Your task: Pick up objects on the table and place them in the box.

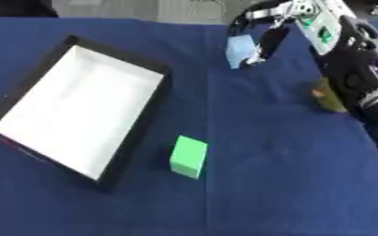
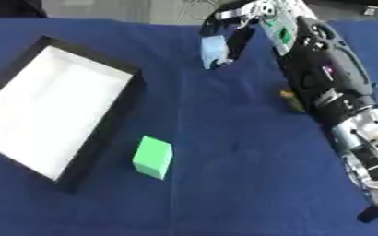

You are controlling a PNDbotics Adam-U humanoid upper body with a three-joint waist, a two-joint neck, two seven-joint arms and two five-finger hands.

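A table covered in dark blue cloth [image 1: 265, 184] carries a shallow rectangular box with black walls and a white floor [image 1: 79, 108], which lies askew on the left side with nothing visible inside it. Just beside the box's near right corner, apart from its wall, a bright green rectangular block [image 1: 189, 156] stands on the cloth. The robot's right arm, black with silver joints, comes in from the right edge and stretches toward the far middle of the table. Its right hand [image 2: 239, 18] is at the far end of the scene, with the fingers [image 2: 224, 13] open around a small light blue block [image 2: 213, 50]; whether the block is clear of the cloth or touching it cannot be told. The blue block sits well apart from the box, to its right and farther away, and also well apart from the green block, which lies nearer. Partly hidden under the right forearm, toward the right side of the table, a small olive-brown thing with an orange tip [image 1: 327, 96] rests on the cloth; its shape cannot be made out. The left hand shows in neither view.
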